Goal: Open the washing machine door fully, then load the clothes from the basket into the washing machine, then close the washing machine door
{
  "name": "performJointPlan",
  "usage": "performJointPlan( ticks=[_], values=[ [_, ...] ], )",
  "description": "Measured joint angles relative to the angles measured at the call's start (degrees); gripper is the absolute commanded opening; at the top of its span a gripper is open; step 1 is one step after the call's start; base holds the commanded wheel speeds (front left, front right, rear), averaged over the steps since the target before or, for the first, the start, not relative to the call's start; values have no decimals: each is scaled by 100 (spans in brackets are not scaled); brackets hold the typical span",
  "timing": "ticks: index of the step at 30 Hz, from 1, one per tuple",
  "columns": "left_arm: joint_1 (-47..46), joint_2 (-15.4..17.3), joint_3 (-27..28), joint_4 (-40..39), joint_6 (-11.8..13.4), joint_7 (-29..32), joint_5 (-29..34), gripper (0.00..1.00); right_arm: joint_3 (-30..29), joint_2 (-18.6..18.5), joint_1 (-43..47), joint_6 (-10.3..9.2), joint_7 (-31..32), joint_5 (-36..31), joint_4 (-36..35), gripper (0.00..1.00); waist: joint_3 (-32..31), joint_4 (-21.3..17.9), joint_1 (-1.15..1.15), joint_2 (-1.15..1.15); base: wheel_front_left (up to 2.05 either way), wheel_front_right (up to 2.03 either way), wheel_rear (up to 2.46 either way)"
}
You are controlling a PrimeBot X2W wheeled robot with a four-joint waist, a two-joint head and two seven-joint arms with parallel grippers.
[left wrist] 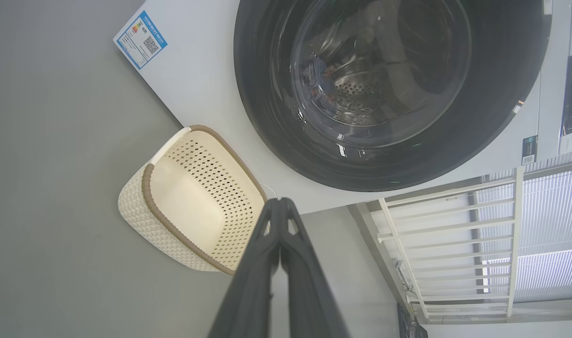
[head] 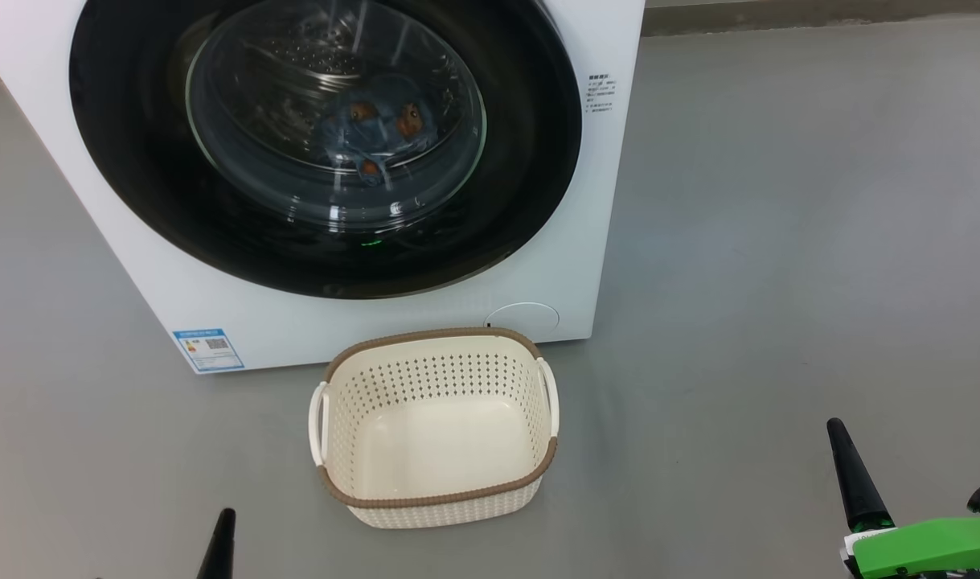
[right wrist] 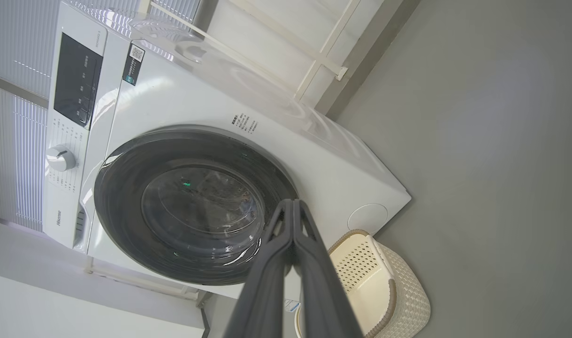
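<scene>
closing check | washing machine door (head: pixel 136 177) sitting flush; clothes (head: pixel 381 129) lying inside; basket (head: pixel 445 515) empty | left gripper (left wrist: pixel 280 203), right gripper (right wrist: pixel 293 203) pinched together (clear of door, touching nothing)

Smooth grey floor (head: pixel 779 241) meets a white railed frame (left wrist: pixel 454 234) before bright slatted blinds (left wrist: pixel 553 225).

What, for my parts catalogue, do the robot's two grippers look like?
The left gripper and right gripper match: two long, matte dark grey fingers tapering to a point, with small openings near the tips. A bright green shell sits at the right one's base.
</scene>
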Motion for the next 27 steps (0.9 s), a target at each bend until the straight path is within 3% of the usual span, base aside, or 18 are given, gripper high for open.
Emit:
performJointPlan(
  ticks=[27],
  values=[
    [-428,1,263,189,-158,471,-1533,0,-133,158,-231,-26,478,1757,274,0,12,80,0,0,0,0,0]
  ],
)
